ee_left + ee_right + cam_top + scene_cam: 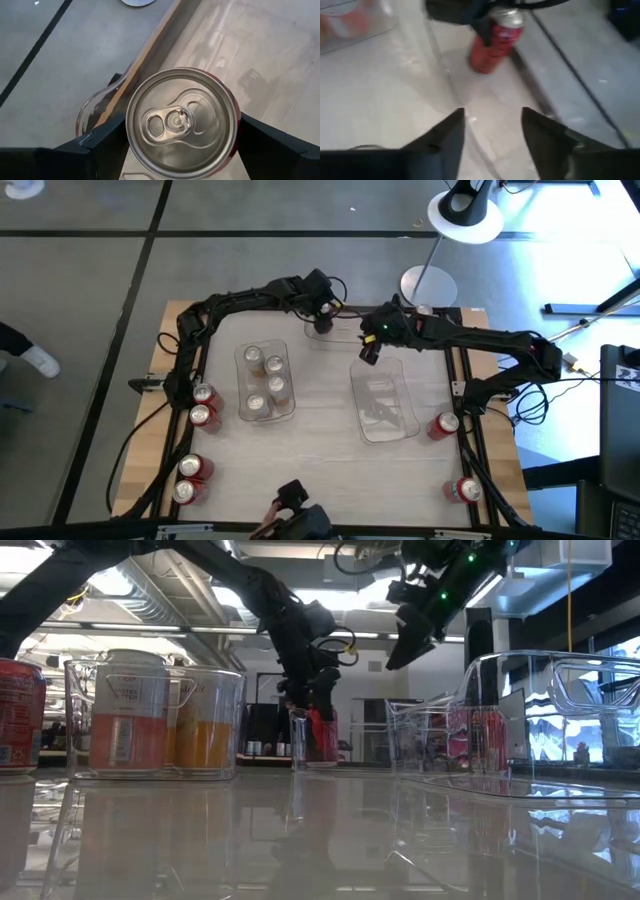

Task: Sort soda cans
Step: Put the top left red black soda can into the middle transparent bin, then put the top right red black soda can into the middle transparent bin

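Red can [181,125] upright between the left claw [180,145] fingers, gripped; right claw [492,132] open, empty, nearby.

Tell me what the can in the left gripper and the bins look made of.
Can: metal, likely aluminium, with a brushed silver top, pull tab and red body edge. The left gripper is closed around it. Bins: clear rigid plastic, probably; the tabletop shows through, and their walls are glossy and reflective in the low view.
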